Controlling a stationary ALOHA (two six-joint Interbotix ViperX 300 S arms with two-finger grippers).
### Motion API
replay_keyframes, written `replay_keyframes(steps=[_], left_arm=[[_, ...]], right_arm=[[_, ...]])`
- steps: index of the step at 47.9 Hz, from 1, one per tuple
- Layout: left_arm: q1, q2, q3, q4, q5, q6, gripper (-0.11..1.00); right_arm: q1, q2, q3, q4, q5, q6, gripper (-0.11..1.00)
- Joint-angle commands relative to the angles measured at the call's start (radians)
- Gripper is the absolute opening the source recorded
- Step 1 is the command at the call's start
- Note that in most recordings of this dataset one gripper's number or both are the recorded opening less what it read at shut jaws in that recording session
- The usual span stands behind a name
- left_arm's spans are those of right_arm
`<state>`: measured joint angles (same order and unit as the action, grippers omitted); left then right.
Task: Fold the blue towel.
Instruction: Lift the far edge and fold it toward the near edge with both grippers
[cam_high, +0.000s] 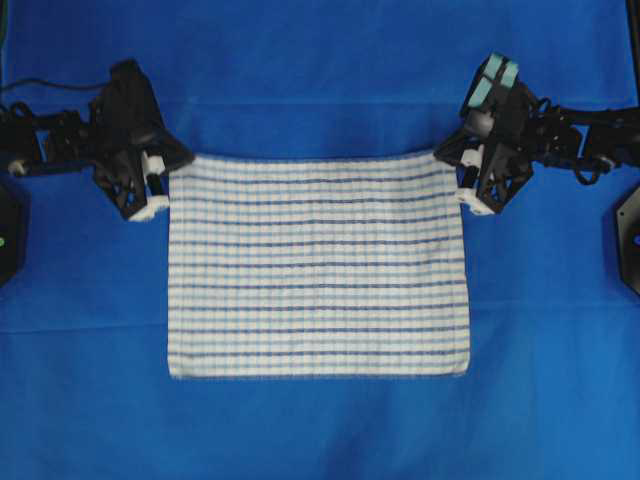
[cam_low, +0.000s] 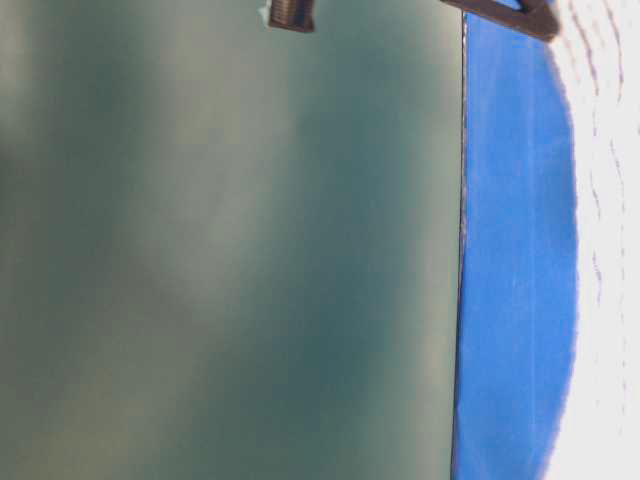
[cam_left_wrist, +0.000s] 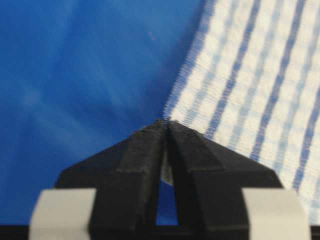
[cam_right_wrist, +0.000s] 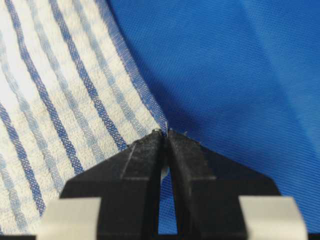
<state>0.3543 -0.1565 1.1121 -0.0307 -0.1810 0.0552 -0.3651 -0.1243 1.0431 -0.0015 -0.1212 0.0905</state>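
The blue towel (cam_high: 318, 265), white with thin dark-blue stripes, lies spread flat in the middle of the table. My left gripper (cam_high: 168, 178) is at its far left corner. In the left wrist view the jaws (cam_left_wrist: 165, 124) are shut on that corner, with the towel (cam_left_wrist: 250, 75) stretching away to the right. My right gripper (cam_high: 458, 172) is at the far right corner. In the right wrist view the jaws (cam_right_wrist: 166, 133) are shut on the hemmed corner of the towel (cam_right_wrist: 60, 90). The corners look slightly pulled up.
A plain solid-blue cloth (cam_high: 320, 80) covers the whole table around the towel. The table-level view is turned sideways and shows the blue cloth (cam_low: 515, 260), the towel's edge (cam_low: 610, 220) and a dark gripper part (cam_low: 520, 14) at the top.
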Motion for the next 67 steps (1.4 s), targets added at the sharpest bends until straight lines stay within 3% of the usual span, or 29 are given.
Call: replay_keyframes(steps=[1, 17, 31, 41, 53, 67], left_arm=[[0.020, -0.043, -0.021, 0.002, 0.006, 0.020, 0.02], [0.028, -0.055, -0.018, 0.002, 0.014, 0.018, 0.02], [-0.064, -0.106, -0.012, 0.002, 0.094, -0.006, 0.02], [-0.167, -0.173, 0.003, 0.002, 0.146, -0.054, 0.02], [-0.348, -0.250, 0.023, 0.002, 0.164, -0.101, 0.02], [-0.551, -0.244, 0.028, 0.002, 0.164, -0.236, 0.02]], right_arm=[[-0.011, -0.044, -0.015, 0.000, 0.018, 0.002, 0.05], [-0.014, -0.075, -0.009, 0.000, 0.032, 0.006, 0.05], [0.058, -0.115, -0.005, 0.006, 0.055, 0.020, 0.05], [0.164, -0.167, -0.002, 0.006, 0.118, 0.078, 0.05], [0.339, -0.225, 0.006, 0.006, 0.155, 0.147, 0.05], [0.506, -0.230, 0.011, 0.006, 0.153, 0.235, 0.05]])
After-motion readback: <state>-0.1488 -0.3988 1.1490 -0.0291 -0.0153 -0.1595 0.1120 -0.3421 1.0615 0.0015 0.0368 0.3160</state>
